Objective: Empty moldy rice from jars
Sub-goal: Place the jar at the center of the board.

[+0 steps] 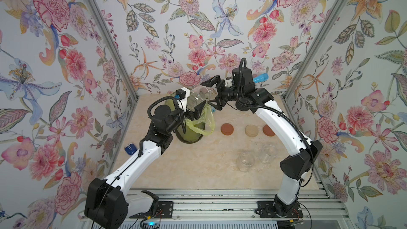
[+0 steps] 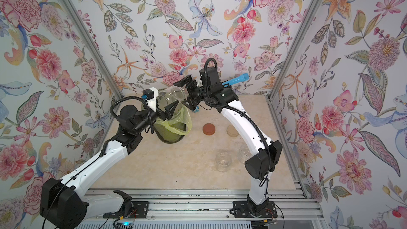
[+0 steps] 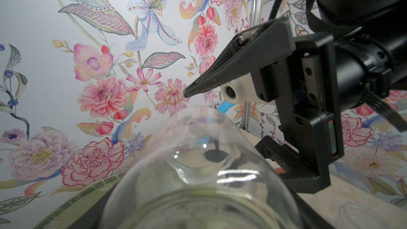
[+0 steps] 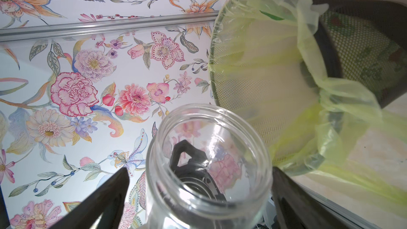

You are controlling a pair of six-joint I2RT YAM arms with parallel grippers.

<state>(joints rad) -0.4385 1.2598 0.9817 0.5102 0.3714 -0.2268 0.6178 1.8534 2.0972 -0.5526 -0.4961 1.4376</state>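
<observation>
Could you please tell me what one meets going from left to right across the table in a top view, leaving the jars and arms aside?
small blue object → bin → reddish-brown lid → beige lid → second reddish-brown lid

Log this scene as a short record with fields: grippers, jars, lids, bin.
left gripper: shut on the held jar, tilted in the air by the bin
right gripper: open, jaws either side of its mouth, not touching
held jar: looks empty
other jars: two, lidless, upright on the table
lids: on the table; two reddish-brown, one beige
</observation>
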